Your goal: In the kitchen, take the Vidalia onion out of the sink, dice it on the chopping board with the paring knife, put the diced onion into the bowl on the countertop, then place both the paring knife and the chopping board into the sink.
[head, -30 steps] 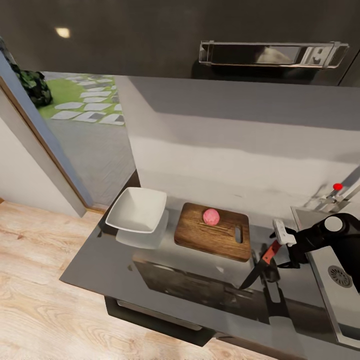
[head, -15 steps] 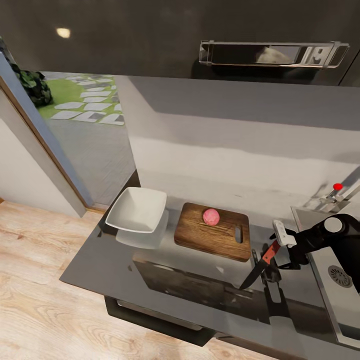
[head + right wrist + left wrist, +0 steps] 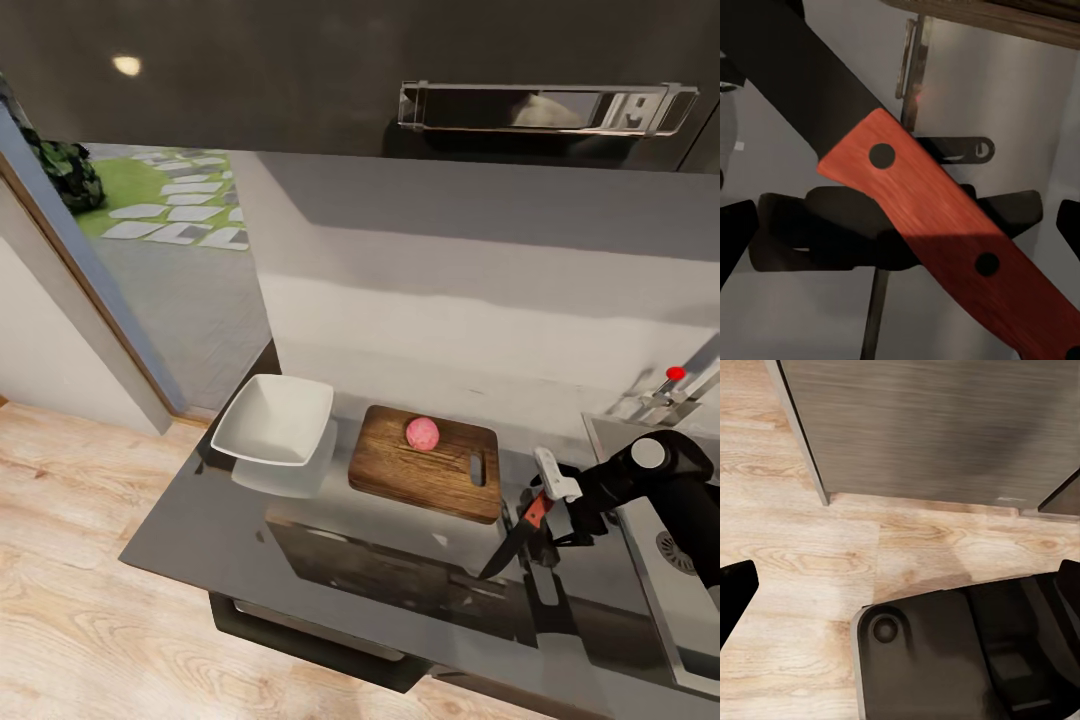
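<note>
Nearest you, low at the right of the head view, your right end effector [image 3: 552, 497] is open over the paring knife [image 3: 520, 533], its red-orange handle between the spread fingers, not gripped, and the dark blade slanting down-left to the glossy grey counter [image 3: 300, 540]. In the right wrist view that handle [image 3: 937, 225] crosses the frame diagonally, two rivets showing. Your left end effector [image 3: 900, 585] looks down at wood floor [image 3: 802, 547] and the robot's dark base; its fingertips sit wide apart at the frame's two edges, holding nothing. At the far right edge lies the sink [image 3: 675, 545] with its round drain. Further back, mid-frame, the Vidalia onion [image 3: 422, 433] rests on the chopping board [image 3: 420, 470], near its far edge. Left of the board, just apart, stands the white bowl [image 3: 272, 420].
</note>
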You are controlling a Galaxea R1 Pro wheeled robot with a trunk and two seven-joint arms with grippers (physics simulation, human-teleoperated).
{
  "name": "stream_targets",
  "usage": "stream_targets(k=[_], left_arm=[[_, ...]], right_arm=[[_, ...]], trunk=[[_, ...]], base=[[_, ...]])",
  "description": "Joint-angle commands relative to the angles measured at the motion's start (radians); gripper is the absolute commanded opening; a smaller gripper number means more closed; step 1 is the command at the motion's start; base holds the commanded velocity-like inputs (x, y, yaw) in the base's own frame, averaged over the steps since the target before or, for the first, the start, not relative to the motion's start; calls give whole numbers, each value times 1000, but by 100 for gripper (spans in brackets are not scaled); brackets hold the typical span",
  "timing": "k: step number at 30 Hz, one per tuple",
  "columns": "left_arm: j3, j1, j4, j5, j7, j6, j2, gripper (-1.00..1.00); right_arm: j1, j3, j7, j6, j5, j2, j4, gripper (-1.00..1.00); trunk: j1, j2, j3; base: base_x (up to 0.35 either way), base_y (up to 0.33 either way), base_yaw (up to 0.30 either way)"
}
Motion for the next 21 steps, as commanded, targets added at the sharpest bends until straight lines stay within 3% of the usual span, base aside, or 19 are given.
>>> stream_targets(k=[1, 21], left_arm=[[5, 0, -2, -6, -3, -2, -1, 100], [5, 0, -2, -6, -3, -2, -1, 100]], right_arm=[[-1, 2, 2, -3, 3, -1, -1, 100], [-1, 5, 1, -3, 3, -1, 0, 100]], trunk=[[1, -2, -2], [1, -2, -5]], base=[[0, 0, 0], [0, 0, 0]])
